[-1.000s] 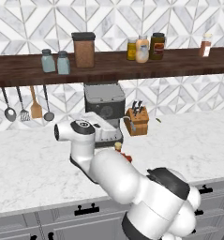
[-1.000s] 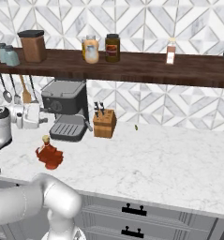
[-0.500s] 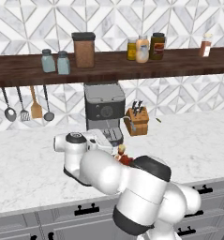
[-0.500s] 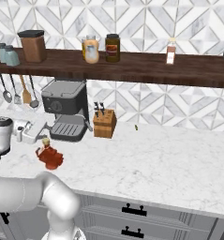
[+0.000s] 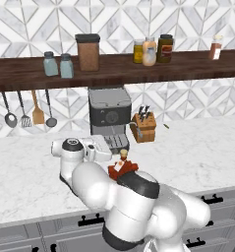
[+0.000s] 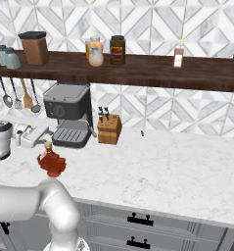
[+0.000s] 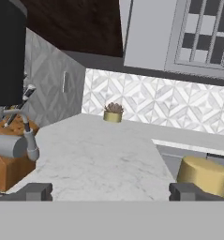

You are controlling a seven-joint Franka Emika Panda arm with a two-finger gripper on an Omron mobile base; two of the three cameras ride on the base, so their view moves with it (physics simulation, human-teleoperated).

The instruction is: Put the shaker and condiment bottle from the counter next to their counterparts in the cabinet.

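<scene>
The counter (image 6: 177, 171), white marble, ran the full width of the scene over grey drawer fronts (image 6: 138, 230) with black handles. Above it, the cabinet (image 5: 138, 69), a long dark plank, was fixed to the patterned tile wall.

The arm (image 5: 119, 197) occupied the foreground of the left base view, its hand held low over the counter in front of the coffee machine (image 5: 109, 115). A knife block (image 5: 143, 129) stood just right of that machine, and utensils (image 5: 28, 110) hung under the plank at left.

On the plank, from the left: two shakers (image 5: 58, 65) side by side and near touching, a tall brown canister (image 5: 88, 51), a cluster of jars (image 5: 151, 50), and well to the right a slim red bottle (image 5: 216, 47).

The condiment bottle (image 6: 51, 161) stood upright on the counter, in front of the coffee machine and just beside the hand. In the hand view its tan stopper (image 7: 202, 174) appeared close against the right fingertip; actual contact could not be established.

The gripper (image 7: 111, 191) stood wide open, fingertips at opposite sides of the hand view, with nothing held between them.

A small potted plant (image 7: 113, 112) sat at the far end of the counter, against the tile.
</scene>
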